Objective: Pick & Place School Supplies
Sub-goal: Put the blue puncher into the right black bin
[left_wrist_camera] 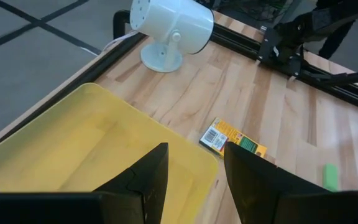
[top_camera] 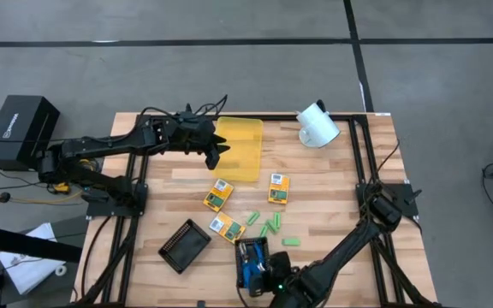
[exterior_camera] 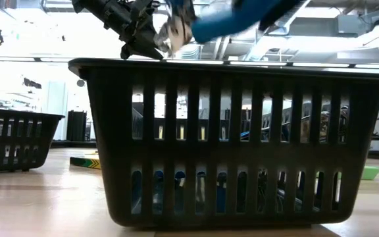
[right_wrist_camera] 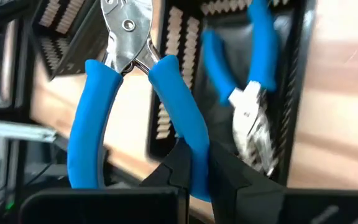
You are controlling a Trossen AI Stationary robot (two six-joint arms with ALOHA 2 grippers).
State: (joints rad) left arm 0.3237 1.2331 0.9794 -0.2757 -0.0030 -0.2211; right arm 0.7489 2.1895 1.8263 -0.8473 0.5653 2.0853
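My right gripper [right_wrist_camera: 194, 168] is shut on a blue-handled plier-like tool [right_wrist_camera: 126, 74] and hangs over a black slotted basket [exterior_camera: 242, 131] at the table's near edge. A second blue-handled tool [right_wrist_camera: 250, 93] lies inside that basket. My left gripper [left_wrist_camera: 194, 174] stands open and empty above the translucent yellow bin [left_wrist_camera: 98, 143] at the far left. Three yellow printed boxes [top_camera: 218, 195], [top_camera: 278, 188], [top_camera: 227, 227] lie flat on the wood. Several light-green sticks [top_camera: 268, 227] lie beside them. My right gripper pinches one of the tool's two blue handles [right_wrist_camera: 182, 134] between its two fingers, near that handle's free end. The other handle [right_wrist_camera: 82, 124] hangs free beside it. The tool is lifted clear above the basket, its metal jaws [exterior_camera: 175, 31] pointing away from the fingers.
A white lamp-like object [top_camera: 317, 126] lies at the far right of the table. A second slotted black basket [top_camera: 184, 245] sits near the front left, and also shows at the left of the low view. Black frame rails [top_camera: 359, 154] run along the table's sides.
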